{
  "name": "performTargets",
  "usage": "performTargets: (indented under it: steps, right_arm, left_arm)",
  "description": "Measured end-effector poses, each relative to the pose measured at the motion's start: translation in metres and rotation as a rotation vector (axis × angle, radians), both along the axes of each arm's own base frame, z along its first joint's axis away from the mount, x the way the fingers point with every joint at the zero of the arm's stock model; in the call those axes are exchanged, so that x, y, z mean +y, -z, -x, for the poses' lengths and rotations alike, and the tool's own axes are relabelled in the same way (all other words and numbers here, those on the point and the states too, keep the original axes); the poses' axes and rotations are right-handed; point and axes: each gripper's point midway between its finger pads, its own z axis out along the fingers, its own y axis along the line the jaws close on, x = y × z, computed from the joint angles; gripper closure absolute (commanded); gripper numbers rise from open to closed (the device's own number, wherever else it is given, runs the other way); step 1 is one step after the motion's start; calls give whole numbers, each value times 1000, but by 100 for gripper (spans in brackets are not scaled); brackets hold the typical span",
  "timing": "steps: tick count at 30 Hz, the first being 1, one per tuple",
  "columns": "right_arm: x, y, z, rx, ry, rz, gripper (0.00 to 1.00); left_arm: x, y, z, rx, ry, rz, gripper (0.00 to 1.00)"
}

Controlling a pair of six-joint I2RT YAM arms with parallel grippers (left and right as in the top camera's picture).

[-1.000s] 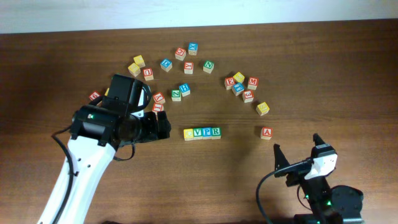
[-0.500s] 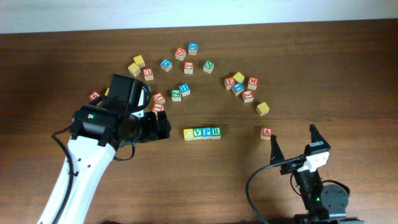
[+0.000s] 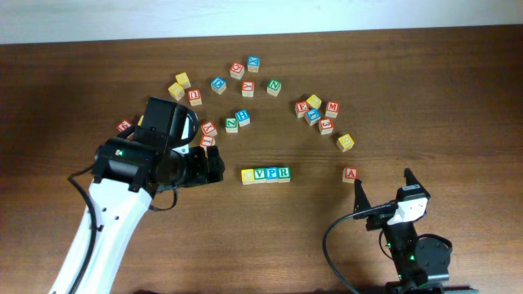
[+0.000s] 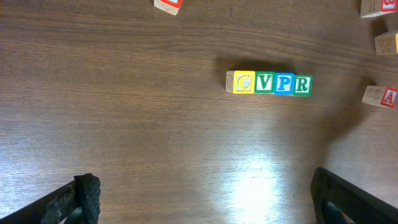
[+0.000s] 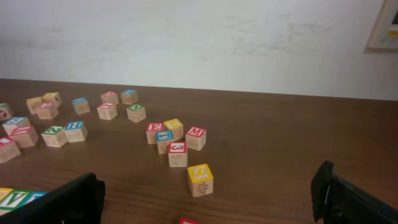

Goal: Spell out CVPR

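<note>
Four letter cubes touch side by side in a row at the table's middle: yellow C [image 3: 248, 175], green V [image 3: 260, 174], blue P [image 3: 271, 174], green R [image 3: 283, 173]. The left wrist view shows the same row, C [image 4: 244, 82], V [image 4: 264, 83], P [image 4: 284, 83], R [image 4: 303, 84], reading CVPR. My left gripper [image 3: 215, 165] hangs open just left of the row, with nothing between its fingers [image 4: 87, 190]. Near the front edge at the right, my right gripper [image 3: 384, 188] is open and empty. Only the row's left end, around V [image 5: 13, 199], shows in its view.
A red A cube [image 3: 350, 174] lies alone right of the row, close to my right gripper. A yellow S cube [image 3: 345, 142] and a cluster of cubes [image 3: 317, 110] sit behind it. Several more cubes [image 3: 237, 77] are scattered in an arc at the back, some beside my left arm [image 3: 208, 131].
My right arm has swung and drawn its gripper slightly left and toward the A cube. The left arm and the cubes have not moved.
</note>
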Motion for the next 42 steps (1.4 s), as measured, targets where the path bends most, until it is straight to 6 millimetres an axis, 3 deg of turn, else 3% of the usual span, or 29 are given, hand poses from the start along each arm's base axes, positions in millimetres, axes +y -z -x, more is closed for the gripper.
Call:
performTargets:
  steps: [8, 42]
  right_arm:
    - [-14, 3, -1, 14, 83, -36, 2]
    - [-14, 2, -1, 9, 82, 18, 2]
  left_arm:
    - [0, 0, 0, 0, 0, 0, 1]
    - [0, 0, 0, 0, 0, 0, 1]
